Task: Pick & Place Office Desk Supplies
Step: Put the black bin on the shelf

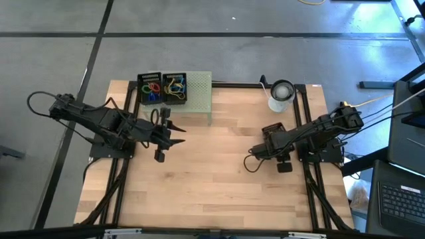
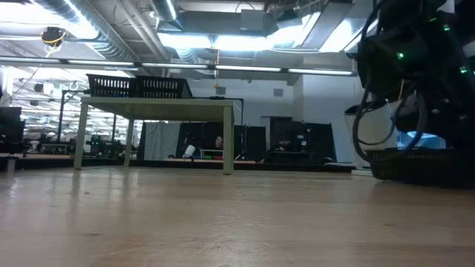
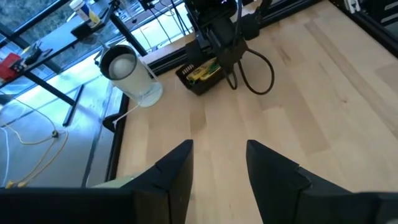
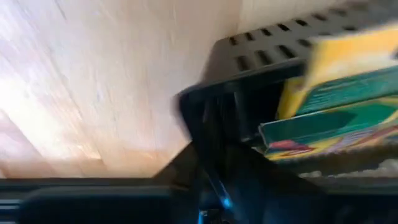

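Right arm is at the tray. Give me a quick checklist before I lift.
1. Right gripper down at the black tray: ok.
2. Firm hold on the tray's wall: cannot tell, the right wrist view is smeared.
3. Crayon boxes sitting inside the tray: ok.
4. Left gripper open, empty and well away: ok.
5. White roll apart from the tray: ok.

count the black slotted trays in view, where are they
3. Two black trays sit side by side on the pale-green mesh stand at the table's far edge. A third tray, holding crayon boxes, sits under the right gripper. Others may be hidden.
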